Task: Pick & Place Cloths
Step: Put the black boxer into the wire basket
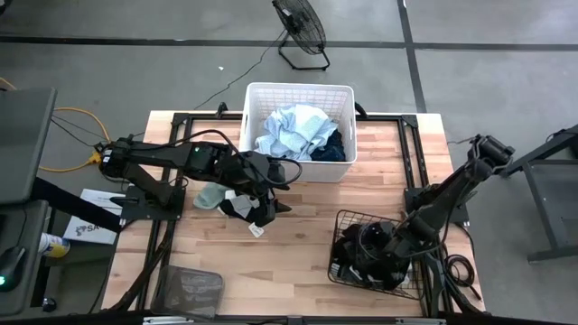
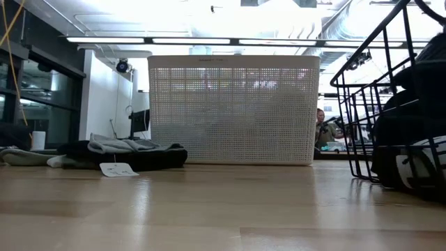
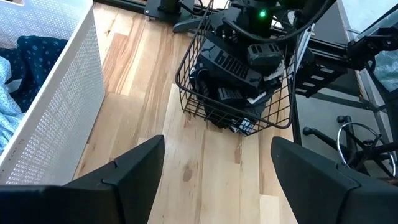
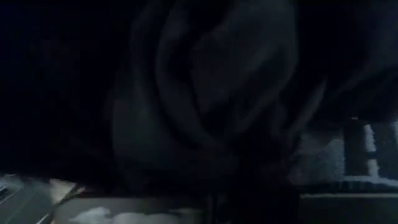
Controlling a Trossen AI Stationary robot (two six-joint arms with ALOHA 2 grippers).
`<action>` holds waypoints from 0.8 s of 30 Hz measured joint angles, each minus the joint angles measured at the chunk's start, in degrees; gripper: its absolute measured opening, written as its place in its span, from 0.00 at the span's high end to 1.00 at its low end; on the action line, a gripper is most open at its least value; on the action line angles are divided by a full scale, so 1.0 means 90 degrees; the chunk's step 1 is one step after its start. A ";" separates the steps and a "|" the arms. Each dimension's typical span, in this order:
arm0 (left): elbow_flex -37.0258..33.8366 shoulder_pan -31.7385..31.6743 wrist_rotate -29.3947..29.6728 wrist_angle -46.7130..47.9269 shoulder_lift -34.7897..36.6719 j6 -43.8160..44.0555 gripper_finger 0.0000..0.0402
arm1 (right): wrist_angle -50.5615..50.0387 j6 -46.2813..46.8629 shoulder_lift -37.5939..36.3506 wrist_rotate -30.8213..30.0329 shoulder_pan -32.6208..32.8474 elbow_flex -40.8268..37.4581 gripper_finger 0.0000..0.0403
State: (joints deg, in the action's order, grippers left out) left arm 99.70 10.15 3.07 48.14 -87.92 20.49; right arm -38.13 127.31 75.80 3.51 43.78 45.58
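A small heap of cloths (image 1: 228,200), sage green, black and white-grey with a paper tag, lies flat on the table; in the low view the heap (image 2: 122,153) shows at the left. Light blue and dark navy dotted cloths (image 1: 298,131) fill the white laundry basket. Black cloths (image 1: 361,253) lie in the black wire basket. My left gripper (image 3: 217,168) is open and hovers above the table beside the heap (image 1: 275,181), touching nothing. My right gripper (image 1: 372,248) reaches down into the wire basket, and its wrist view shows only dark fabric (image 4: 199,93) close up.
The white laundry basket (image 1: 348,162) stands at the table's far edge, and its wall (image 2: 233,111) fills the middle of the low view. The black wire basket (image 1: 341,221) sits near the right near corner (image 3: 186,81). A dark mesh tray (image 1: 191,291) lies at the near left. Bare wood lies between the baskets.
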 joint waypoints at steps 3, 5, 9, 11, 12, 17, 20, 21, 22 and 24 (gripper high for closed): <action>-0.0002 0.0000 0.0000 0.0005 0.0000 0.0041 0.28 | 0.0142 -0.0002 -0.0284 -0.0068 -0.0001 -0.0002 0.99; -0.0002 -0.0002 -0.0002 0.0005 0.0000 0.0087 0.28 | 0.0227 -0.0046 -0.0503 -0.0200 -0.0001 -0.0002 0.99; -0.0003 -0.0001 -0.0002 0.0002 0.0000 0.0115 0.28 | 0.0431 -0.0396 -0.0975 -0.0395 -0.0001 -0.0002 0.99; -0.0005 -0.0002 -0.0002 0.0002 0.0000 0.0126 0.28 | 0.0445 -0.0602 -0.1214 -0.0399 -0.0001 -0.0002 0.99; -0.0005 0.0000 -0.0002 0.0002 0.0000 0.0122 0.28 | 0.0447 -0.0686 -0.1321 -0.0402 -0.0001 -0.0002 0.99; -0.0005 -0.0002 -0.0005 0.0002 -0.0002 0.0117 0.28 | 0.0449 -0.1263 -0.1847 -0.0402 -0.0001 -0.0002 0.99; -0.0007 -0.0002 0.0059 0.0002 -0.0001 0.0239 0.28 | 0.0452 -0.1718 -0.2162 -0.0595 -0.0001 -0.0002 0.99; -0.0007 -0.0002 0.0113 0.0005 -0.0002 0.0285 0.28 | 0.0452 -0.1883 -0.2260 -0.0684 -0.0001 -0.0002 0.99; -0.0007 -0.0002 0.0165 0.0004 -0.0002 0.0351 0.28 | 0.0452 -0.2055 -0.2359 -0.0750 -0.0001 -0.0002 0.99; -0.0007 -0.0002 0.0220 0.0004 -0.0002 0.0440 0.28 | 0.0452 -0.2418 -0.2547 -0.0864 -0.0001 0.0001 0.99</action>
State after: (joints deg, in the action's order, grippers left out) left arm 99.63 10.13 5.05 48.18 -87.94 24.45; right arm -34.06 105.56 52.87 -4.27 43.77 45.58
